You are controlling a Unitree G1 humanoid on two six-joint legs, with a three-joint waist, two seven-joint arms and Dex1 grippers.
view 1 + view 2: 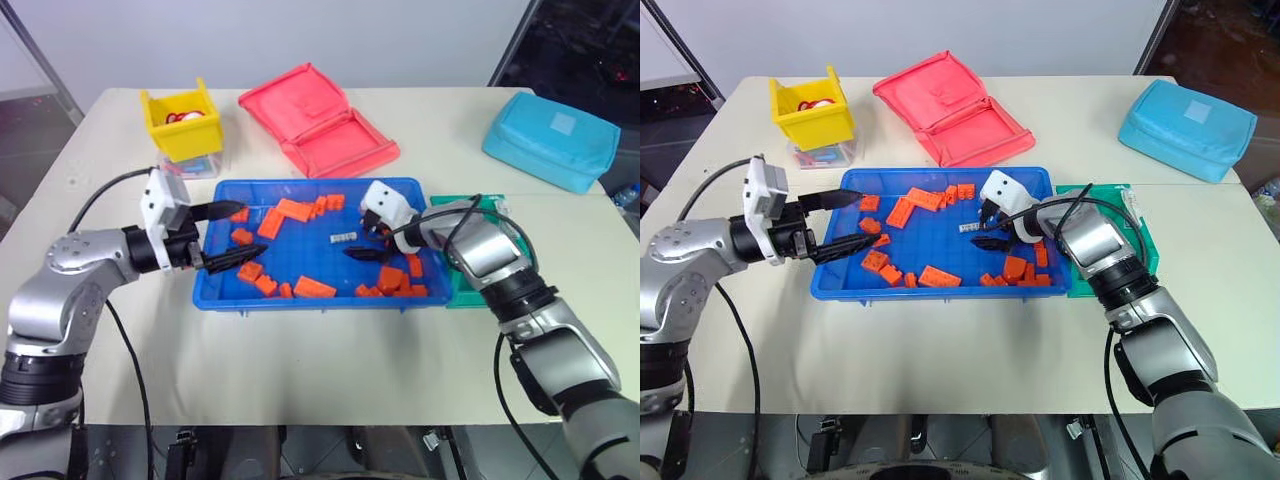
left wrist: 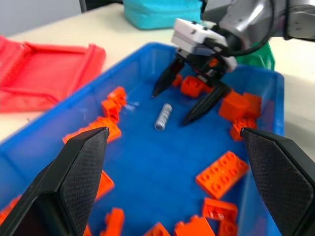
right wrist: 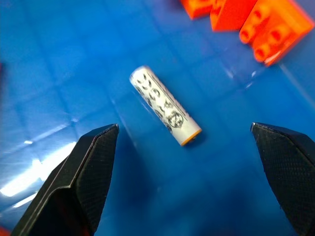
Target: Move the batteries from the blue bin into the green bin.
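Meanwhile, inside the blue bin (image 1: 415,188), the right pincer (image 1: 364,243) hangs with fingers spread wide over a single battery (image 3: 165,105), which lies flat on the bin floor between the two fingertips, touching neither. Orange blocks (image 1: 285,214) lie scattered around it. At the bin's left edge the left pincer (image 1: 232,235) hovers, also spread and holding nothing. Just right of the blue bin on the worktop (image 1: 320,360) sits the green bin (image 1: 466,292).
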